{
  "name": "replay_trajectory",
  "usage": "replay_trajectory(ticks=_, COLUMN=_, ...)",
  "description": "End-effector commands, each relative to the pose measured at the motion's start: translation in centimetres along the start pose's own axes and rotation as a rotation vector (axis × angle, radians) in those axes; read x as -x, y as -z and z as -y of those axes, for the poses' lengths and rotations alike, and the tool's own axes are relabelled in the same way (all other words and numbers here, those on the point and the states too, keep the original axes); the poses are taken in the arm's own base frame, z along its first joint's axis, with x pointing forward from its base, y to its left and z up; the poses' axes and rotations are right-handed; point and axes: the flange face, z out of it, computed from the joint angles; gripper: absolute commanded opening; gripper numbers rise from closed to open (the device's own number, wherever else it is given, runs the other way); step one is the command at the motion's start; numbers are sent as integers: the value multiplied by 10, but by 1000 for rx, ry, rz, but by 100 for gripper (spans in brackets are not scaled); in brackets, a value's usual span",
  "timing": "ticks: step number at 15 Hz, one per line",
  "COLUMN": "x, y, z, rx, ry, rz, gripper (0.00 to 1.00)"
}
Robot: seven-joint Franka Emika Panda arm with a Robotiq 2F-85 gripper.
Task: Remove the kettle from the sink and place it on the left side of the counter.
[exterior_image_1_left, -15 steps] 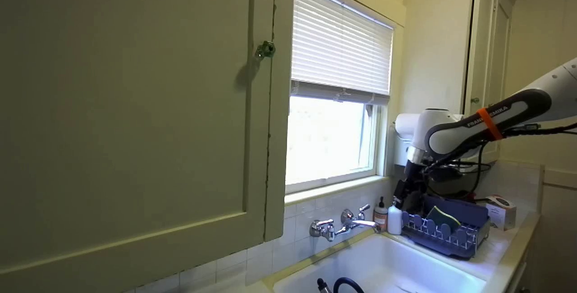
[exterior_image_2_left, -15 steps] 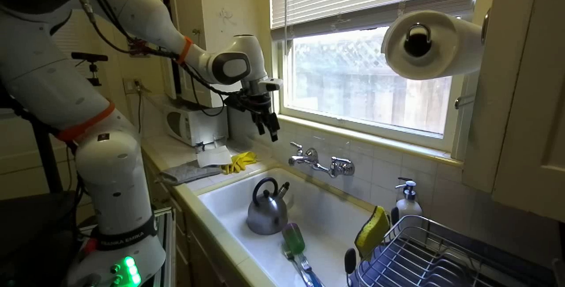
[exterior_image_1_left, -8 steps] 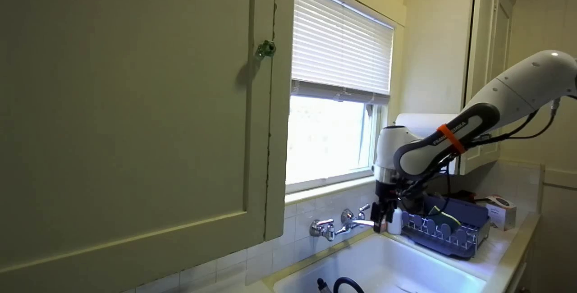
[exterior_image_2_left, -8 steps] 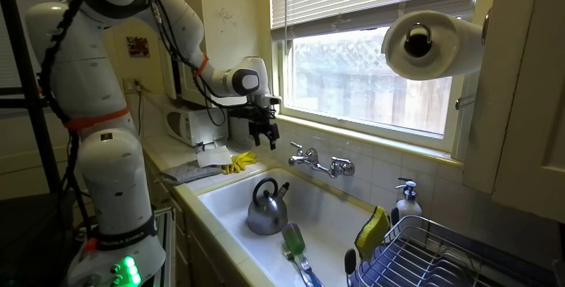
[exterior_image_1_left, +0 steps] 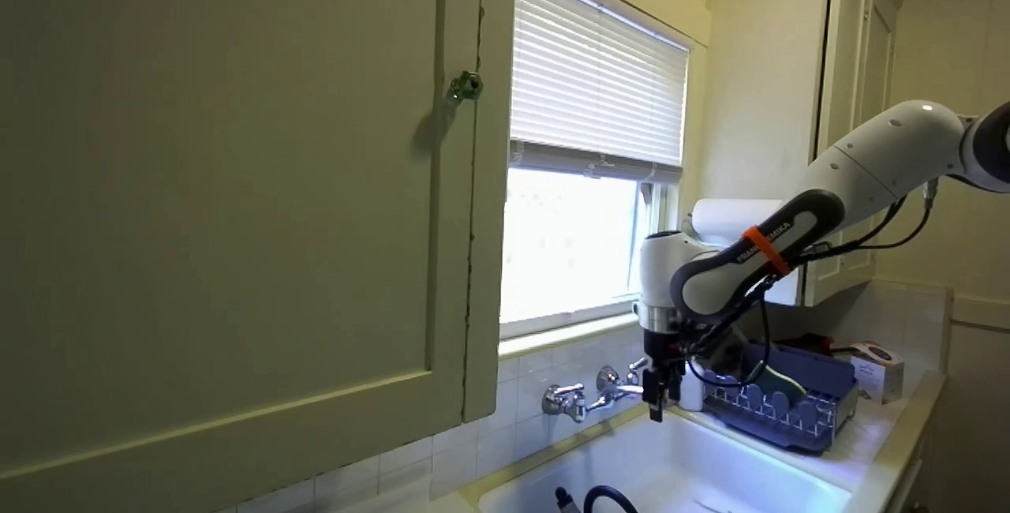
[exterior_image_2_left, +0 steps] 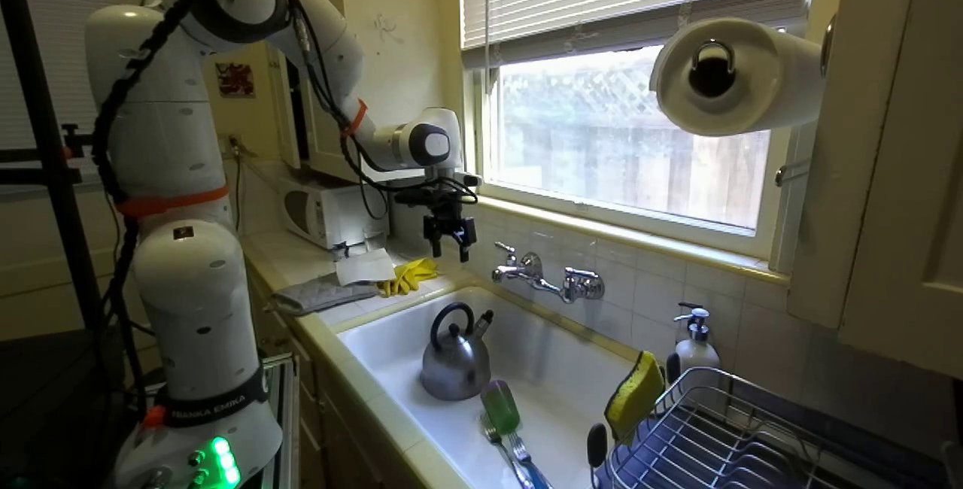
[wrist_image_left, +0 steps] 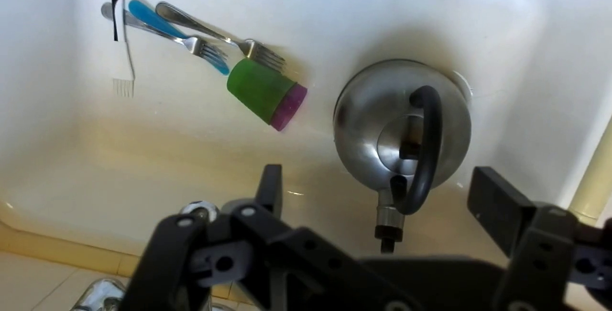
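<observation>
The stainless-steel kettle [exterior_image_2_left: 454, 370] is seated upright in the white sink [exterior_image_2_left: 564, 380], near the edge closest to the yellow gloves [exterior_image_2_left: 410, 277]; above it the Robotiq gripper [exterior_image_2_left: 450, 250] is held with jaws spread wide.

We count one stovetop kettle [exterior_image_2_left: 455, 367], one sink [exterior_image_2_left: 572, 391] and one wall-mounted faucet [exterior_image_2_left: 519, 272] with two lever handles [exterior_image_2_left: 584, 283]. We make out two forks [wrist_image_left: 252, 48]; whether the slim tined piece [wrist_image_left: 123, 84] is a third, we cannot tell. We see one blue utensil [wrist_image_left: 150, 16] of unclear kind. We cannot say whether the green-and-purple tumbler [wrist_image_left: 263, 92] is one or two nested together. We also number two pump dispensers [exterior_image_2_left: 697, 355], one sponge [exterior_image_2_left: 634, 397], one dish rack [exterior_image_1_left: 777, 428], one paper towel roll [exterior_image_2_left: 775, 75], one microwave [exterior_image_2_left: 346, 211], one small white carton [exterior_image_1_left: 877, 377], and one robot arm [exterior_image_2_left: 177, 139] with one two-fingered gripper [exterior_image_2_left: 450, 250].
</observation>
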Motion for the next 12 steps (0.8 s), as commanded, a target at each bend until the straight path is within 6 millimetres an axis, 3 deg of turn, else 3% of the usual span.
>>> replay_trajectory(ticks=1, x=-10, y=-30, z=18, rx=13, ry=60, rz=-29, gripper=100)
replay_trajectory(ticks=8, x=-40, y=-113, z=52, rx=-35, ry=168, rz=-12, gripper=100)
replay_trajectory(ticks=12, x=-63, y=-144, z=83, rx=32, ry=185, rz=46, gripper=100)
